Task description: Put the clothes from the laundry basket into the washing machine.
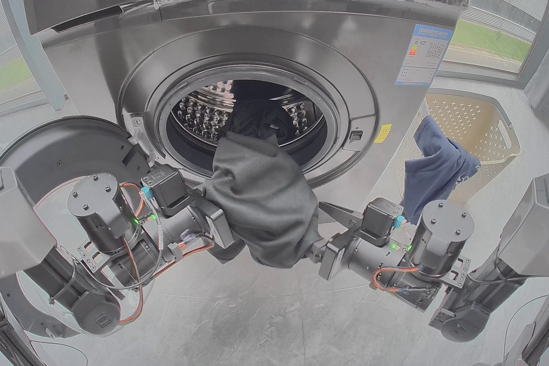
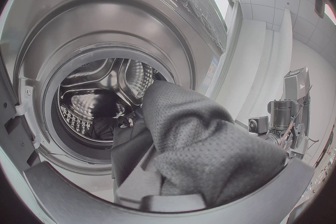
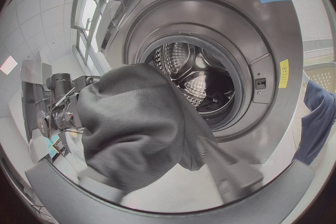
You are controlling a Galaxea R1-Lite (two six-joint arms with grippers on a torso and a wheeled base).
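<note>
Seen from my head, the grey garment (image 1: 263, 201) is hanging outside the washing machine (image 1: 366, 70), in front of its door rim, so it can be fed inward. At my left wrist, the cloth is burying my left claw (image 2: 157, 196), so I cannot tell its grip. At my right wrist, my right claw (image 3: 164, 179) is spreading wide below that rim, seemingly propping the cloth.

head: above, facing down at washing machine (image 1: 246, 41) | wrists: close, low, at 7 and 5 o'clock, facing up | shared: drum (image 2: 105, 95), grey garment (image 3: 133, 123)

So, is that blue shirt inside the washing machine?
No, the dark blue cloth garment hangs over the beige perforated plastic laundry basket beside the silver washing machine.
</note>
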